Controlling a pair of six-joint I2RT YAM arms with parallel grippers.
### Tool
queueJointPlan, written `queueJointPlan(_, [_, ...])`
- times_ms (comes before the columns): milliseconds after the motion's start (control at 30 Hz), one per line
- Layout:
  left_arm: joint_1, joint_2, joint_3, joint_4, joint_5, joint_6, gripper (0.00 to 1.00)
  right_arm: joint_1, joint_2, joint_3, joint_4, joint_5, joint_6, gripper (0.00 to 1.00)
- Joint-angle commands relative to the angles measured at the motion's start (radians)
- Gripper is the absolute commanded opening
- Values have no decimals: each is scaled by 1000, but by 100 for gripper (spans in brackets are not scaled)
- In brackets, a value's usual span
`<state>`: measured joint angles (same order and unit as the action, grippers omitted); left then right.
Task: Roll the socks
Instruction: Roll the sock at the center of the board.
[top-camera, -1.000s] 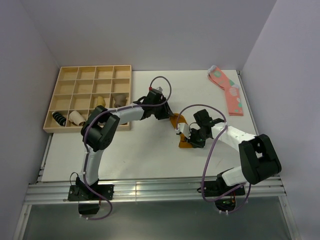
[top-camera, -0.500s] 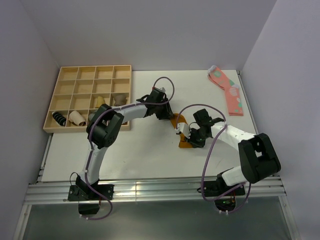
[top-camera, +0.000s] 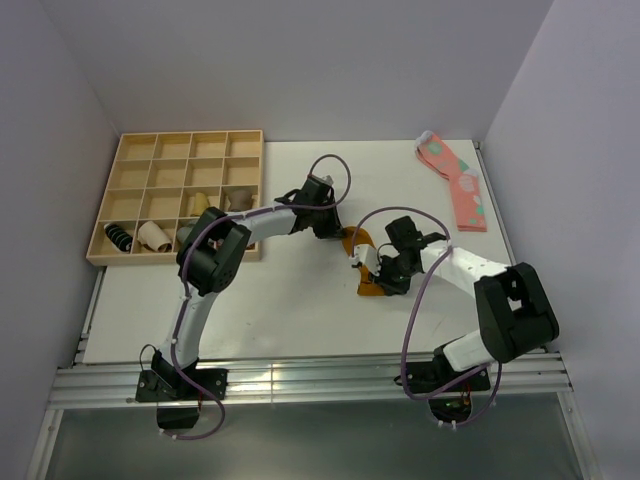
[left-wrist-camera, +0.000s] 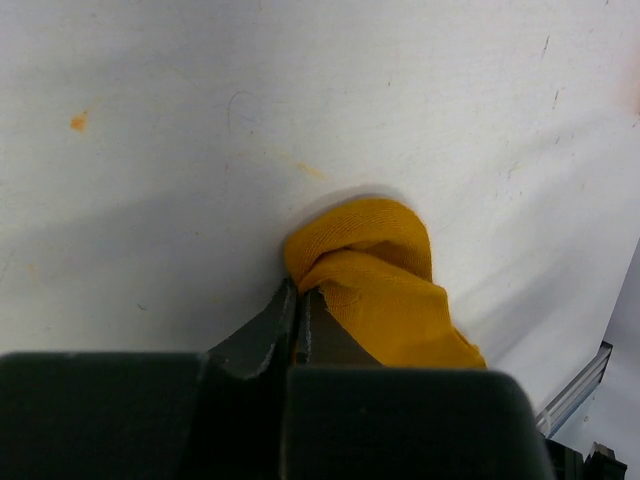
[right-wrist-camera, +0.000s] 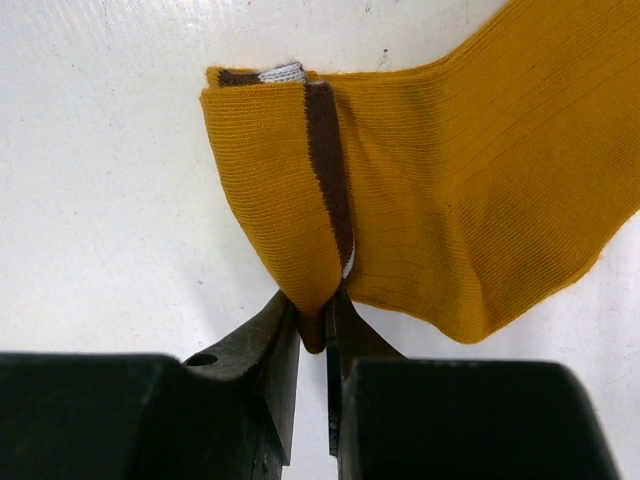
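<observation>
While socks (right-wrist-camera: 420, 200) lie pinched, tray (top-camera: 175, 148) sits left.

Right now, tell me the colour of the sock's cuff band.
Dark brown band on the mustard sock; right wrist view shows it best.

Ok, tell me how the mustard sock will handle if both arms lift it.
Probably floppy: the sock folds and bunches where the right gripper and left gripper pinch it, so the middle should sag. Likely light, being thin knit. The ribbed fabric looks grippy rather than slippery, though such small pinches might pull free.
</observation>
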<state>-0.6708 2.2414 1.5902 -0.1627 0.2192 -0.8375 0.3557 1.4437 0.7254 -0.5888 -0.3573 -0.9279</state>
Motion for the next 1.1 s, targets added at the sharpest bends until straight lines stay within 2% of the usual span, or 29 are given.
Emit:
queueJointPlan(0, [11, -9, -38, -6, -32, 18, 0, 6, 49, 5, -17, 44, -5, 4])
queueJointPlan(167, [51, -80, -139, 49, -60, -12, 0, 6, 95, 60, -81, 11, -14, 4])
queueJointPlan(567, [83, -167, -257, 120, -101, -17, 0, 5, 311, 337, -481, -117, -115, 4])
queueJointPlan(867, [88, -219, -354, 210, -116, -34, 0, 5, 489, 547, -718, -172, -173, 4])
queueJointPlan(1067, [86, -266, -438, 288, -130, -48, 0, 5, 575, 628, -766, -166, -161, 4])
